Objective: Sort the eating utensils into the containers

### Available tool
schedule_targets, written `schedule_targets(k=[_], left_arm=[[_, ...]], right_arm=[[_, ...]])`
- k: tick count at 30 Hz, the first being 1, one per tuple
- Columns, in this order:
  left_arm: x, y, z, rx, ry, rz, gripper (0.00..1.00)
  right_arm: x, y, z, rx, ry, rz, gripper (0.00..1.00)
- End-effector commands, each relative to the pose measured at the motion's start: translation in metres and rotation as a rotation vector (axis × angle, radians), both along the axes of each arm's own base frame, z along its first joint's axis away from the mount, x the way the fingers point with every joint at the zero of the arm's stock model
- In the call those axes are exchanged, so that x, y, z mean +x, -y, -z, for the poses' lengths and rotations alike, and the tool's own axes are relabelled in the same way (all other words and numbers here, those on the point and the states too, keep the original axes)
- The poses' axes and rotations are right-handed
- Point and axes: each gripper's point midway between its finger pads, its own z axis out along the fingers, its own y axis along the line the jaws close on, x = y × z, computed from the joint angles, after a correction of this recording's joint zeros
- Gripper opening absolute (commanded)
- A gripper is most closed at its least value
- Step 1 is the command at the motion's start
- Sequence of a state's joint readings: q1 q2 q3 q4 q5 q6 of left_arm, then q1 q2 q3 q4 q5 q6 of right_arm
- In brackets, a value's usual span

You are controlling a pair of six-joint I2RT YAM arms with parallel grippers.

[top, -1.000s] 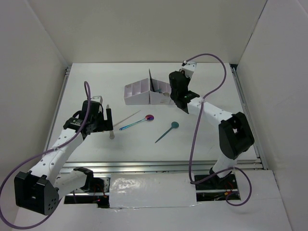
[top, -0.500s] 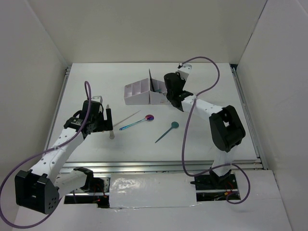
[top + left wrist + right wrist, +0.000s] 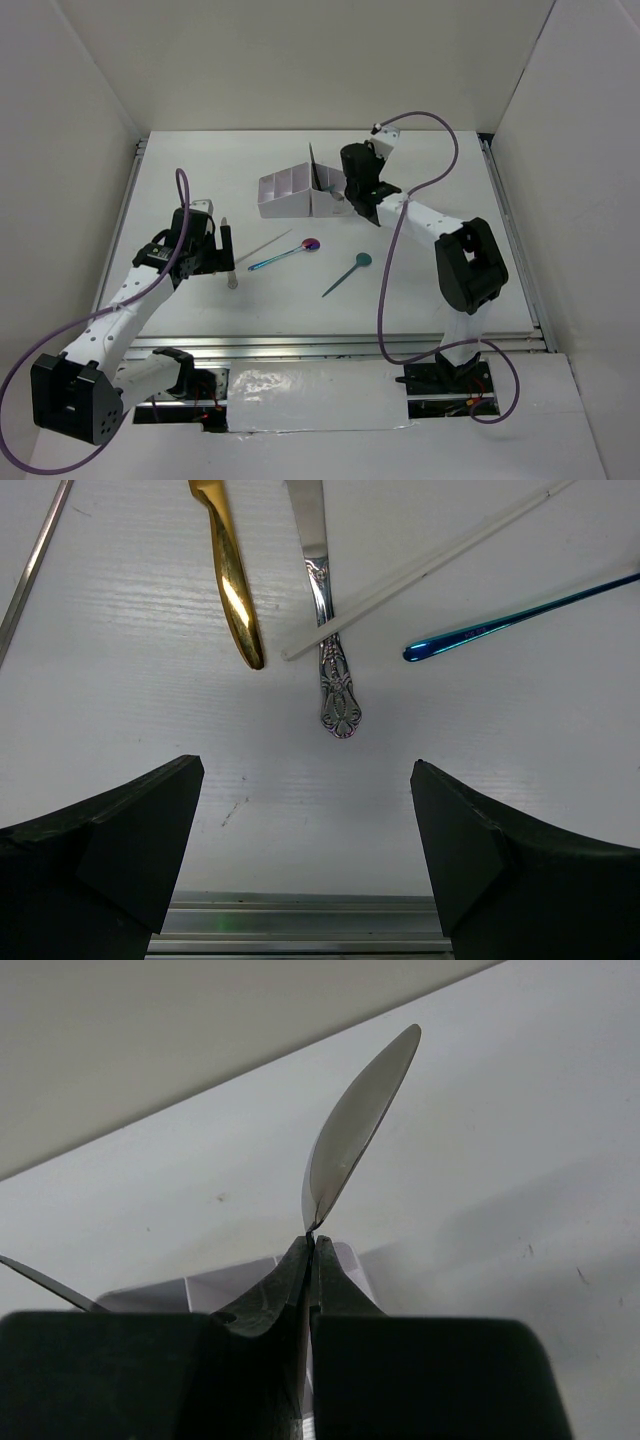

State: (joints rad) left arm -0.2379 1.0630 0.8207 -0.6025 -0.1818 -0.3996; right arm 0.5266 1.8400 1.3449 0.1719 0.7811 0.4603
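Over the last second the right arm has swung left and closer to the white divided organizer box, while the left arm has kept its place. A matte white table sits inside plain white panel walls, with an aluminium rail along the near edge.

The right gripper is pinched tight on the neck of a polished silver spoon. It holds the spoon in the air beside the box's right end, with the bowl seen edge-on and pointing up. A slim dark blade stands upright in the box.

The left gripper hangs wide apart above a shiny gold handle, an ornate silver handle and a pale thin stick lying across it. An iridescent purple-blue spoon and a teal spoon lie apart on the mid-table.

From above, the wrist covers the held spoon, and its handle is lost between the fingers. I cannot tell which compartment lies nearest. The frame edge cuts off a thin silver rod.
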Motion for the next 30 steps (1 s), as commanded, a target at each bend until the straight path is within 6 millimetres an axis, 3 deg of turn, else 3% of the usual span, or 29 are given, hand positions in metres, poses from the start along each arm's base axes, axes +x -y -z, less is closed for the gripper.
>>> schedule_targets(k=[1,11,20,26,27,29,30], left_arm=[[0.009,0.001,-0.013,-0.013,0.045,-0.011,0.99],[0.009,0.002,-0.014,-0.018,0.051,-0.006,0.99],[0.009,0.002,-0.014,-0.021,0.052,-0.007,0.99],[0.009,0.002,-0.015,-0.021,0.054,-0.011,0.99],[0.008,0.002,-0.014,-0.019,0.052,-0.01,0.99],[0.008,0.001,-0.013,-0.019,0.05,-0.012,0.99],[0.008,0.001,-0.013,-0.019,0.049,-0.012,0.99]], right_arm=[[0.01,0.001,-0.037,0.078,0.093,0.028,0.0],[0.007,0.005,-0.043,0.148,0.12,0.041,0.0],[-0.001,0.019,-0.074,0.136,0.206,0.071,0.0],[0.012,0.01,-0.084,0.094,0.241,0.054,0.0],[0.016,0.007,-0.074,0.07,0.225,0.054,0.0],[0.022,0.003,-0.08,0.039,0.242,0.063,0.0],[0.027,0.0,-0.072,0.02,0.236,0.064,0.0]])
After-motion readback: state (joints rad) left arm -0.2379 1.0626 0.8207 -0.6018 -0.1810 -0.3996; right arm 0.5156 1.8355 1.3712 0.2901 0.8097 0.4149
